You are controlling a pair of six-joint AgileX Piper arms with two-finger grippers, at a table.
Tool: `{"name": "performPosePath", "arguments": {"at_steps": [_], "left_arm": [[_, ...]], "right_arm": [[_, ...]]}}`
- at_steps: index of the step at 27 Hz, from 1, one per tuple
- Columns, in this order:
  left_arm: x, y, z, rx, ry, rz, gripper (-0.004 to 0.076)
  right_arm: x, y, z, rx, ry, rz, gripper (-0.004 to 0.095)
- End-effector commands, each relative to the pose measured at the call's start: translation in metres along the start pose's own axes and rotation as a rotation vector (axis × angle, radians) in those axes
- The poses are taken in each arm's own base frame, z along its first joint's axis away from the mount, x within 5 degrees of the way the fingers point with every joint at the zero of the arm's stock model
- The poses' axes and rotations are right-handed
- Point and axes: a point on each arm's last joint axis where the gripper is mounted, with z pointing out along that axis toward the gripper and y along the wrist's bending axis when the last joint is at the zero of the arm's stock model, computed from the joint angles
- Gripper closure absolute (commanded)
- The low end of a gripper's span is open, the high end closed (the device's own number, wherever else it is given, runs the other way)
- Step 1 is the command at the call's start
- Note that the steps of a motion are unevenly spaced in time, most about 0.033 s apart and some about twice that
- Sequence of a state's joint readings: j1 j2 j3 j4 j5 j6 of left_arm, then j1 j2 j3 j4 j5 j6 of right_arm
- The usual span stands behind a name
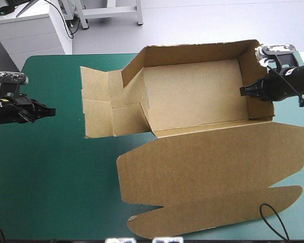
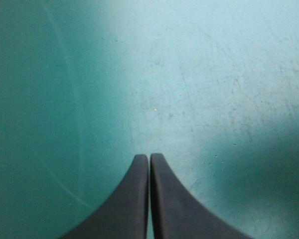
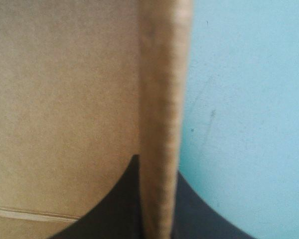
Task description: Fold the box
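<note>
While right claw [image 1: 242, 91] pinches wall of one brown box [image 1: 192, 93], left claw [image 1: 53, 112] closed, empty, over teal-green cover [image 1: 50, 172].

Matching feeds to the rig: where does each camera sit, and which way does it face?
High: above and behind, facing forward and down at the cover and box; left arm and right arm show.
Left wrist: over the left wrist, facing bare cover; shut left jaws show.
Right wrist: along the right jaws, shut on the box's right wall.
Shared: high and right wrist both show that wall.
</note>
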State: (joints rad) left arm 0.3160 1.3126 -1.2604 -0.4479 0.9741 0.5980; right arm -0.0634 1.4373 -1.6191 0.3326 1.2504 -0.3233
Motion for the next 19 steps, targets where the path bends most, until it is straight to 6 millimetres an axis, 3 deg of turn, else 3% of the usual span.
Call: {"name": "performPosePath", "arguments": {"at_steps": [1, 7, 13, 16, 19], "left_arm": [[-0.013, -0.001, 0.007, 0.065, -0.086, -0.082, 0.0731], [-0.019, -0.005, 0.041, 0.307, -0.096, -0.175, 0.0731], [-0.024, -0.019, 0.061, 0.607, -0.11, -0.238, 0.0731], [-0.027, -0.03, 0.069, 0.654, -0.101, -0.243, 0.0731], [-0.031, -0.058, 0.073, 0.725, -0.094, -0.182, 0.0731]], "right_arm": [[-0.003, 0.013, -0.029, -0.049, -0.105, -0.006, 0.0927], [-0.003, 0.015, -0.03, -0.067, -0.114, -0.004, 0.0927], [-0.004, 0.017, -0.03, -0.082, -0.12, -0.013, 0.0927], [-0.004, 0.017, -0.03, -0.087, -0.122, -0.019, 0.0927], [-0.004, 0.017, -0.03, -0.087, -0.122, -0.019, 0.0927]]}}
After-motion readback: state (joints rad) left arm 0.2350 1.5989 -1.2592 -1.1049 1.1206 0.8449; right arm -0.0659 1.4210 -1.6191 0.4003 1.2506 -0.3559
